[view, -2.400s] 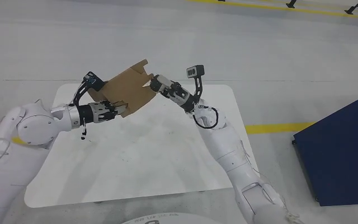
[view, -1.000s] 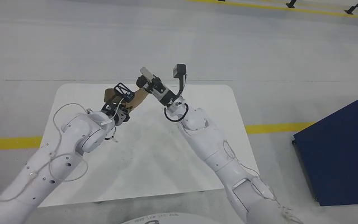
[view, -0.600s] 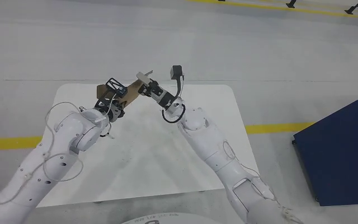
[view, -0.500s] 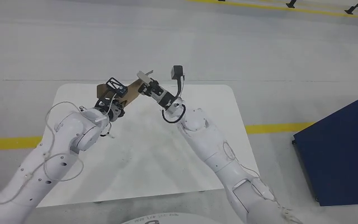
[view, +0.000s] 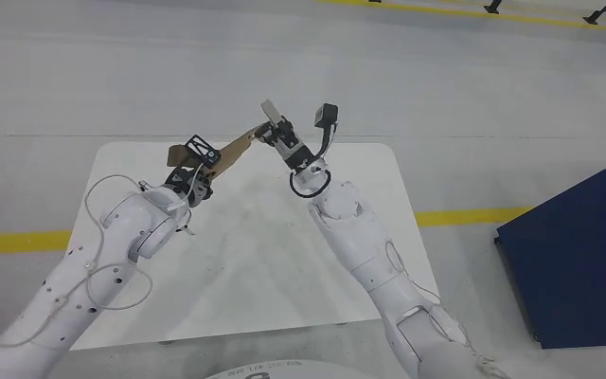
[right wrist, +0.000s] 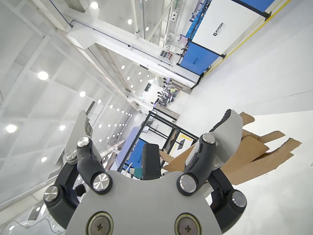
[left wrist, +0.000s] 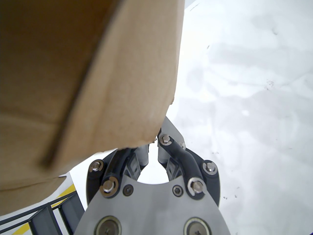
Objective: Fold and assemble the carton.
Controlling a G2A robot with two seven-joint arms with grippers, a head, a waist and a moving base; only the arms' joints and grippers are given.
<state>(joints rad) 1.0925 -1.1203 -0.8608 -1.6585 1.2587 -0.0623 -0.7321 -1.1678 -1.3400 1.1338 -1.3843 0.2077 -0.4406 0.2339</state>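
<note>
The brown cardboard carton is held above the far part of the white table, seen almost edge-on. My left gripper is shut on its lower edge; in the left wrist view the fingers pinch the carton where its corner meets them. My right gripper stands open at the carton's far end, one finger beside the cardboard. In the right wrist view the right gripper spreads wide with nothing between its fingers, and the carton's flaps lie behind one finger.
A dark blue panel stands on the floor at the right. A yellow floor line runs past the table's right edge.
The carton has turned from a broad face to nearly edge-on. My right gripper, on the carton before, is open and has shifted right and farther back. The left gripper keeps its hold.
</note>
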